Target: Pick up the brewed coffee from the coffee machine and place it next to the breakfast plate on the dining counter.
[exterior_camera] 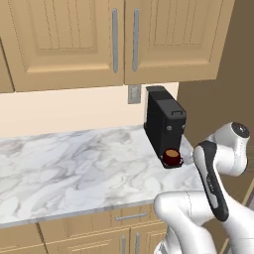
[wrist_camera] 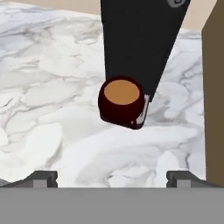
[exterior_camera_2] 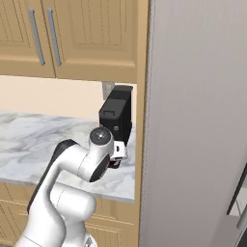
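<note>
**Operator:** On the marble wall counter [exterior_camera: 74, 168], at its right end, confirm the position of the coffee machine [exterior_camera: 163, 126].

**Inspector:** Confirmed. It is a tall, narrow black box standing upright below the tan upper cabinets [exterior_camera: 114, 39], just beside a brown side panel [wrist_camera: 214, 87]. A grey wall outlet [exterior_camera: 134, 94] sits on the backsplash behind it.

**Operator:** Location of the brewed coffee?

**Inspector:** The dark red mug [exterior_camera: 171, 157] rests on the low drip tray [wrist_camera: 139, 123] at the foot of the machine, upright, holding light brown liquid. In the hand view the mug [wrist_camera: 121, 100] appears near centre, with the machine front rising behind it.

**Operator:** Gripper condition?

**Inspector:** The gripper [wrist_camera: 112, 177] is spread wide. Its two dark fingertips [wrist_camera: 43, 178] stand far apart at the bottom of the hand view, with bare marble between them. Nothing is pinched. The mug lies ahead of the fingertips, apart from them, with no contact visible.

**Operator:** Arm position?

**Inspector:** In the left base view the white arm [exterior_camera: 218, 168] bends in from the right, just beside the mug. In the right base view the arm [exterior_camera_2: 82, 164] stands in front of the machine [exterior_camera_2: 117, 116] and covers most of the mug.
</note>
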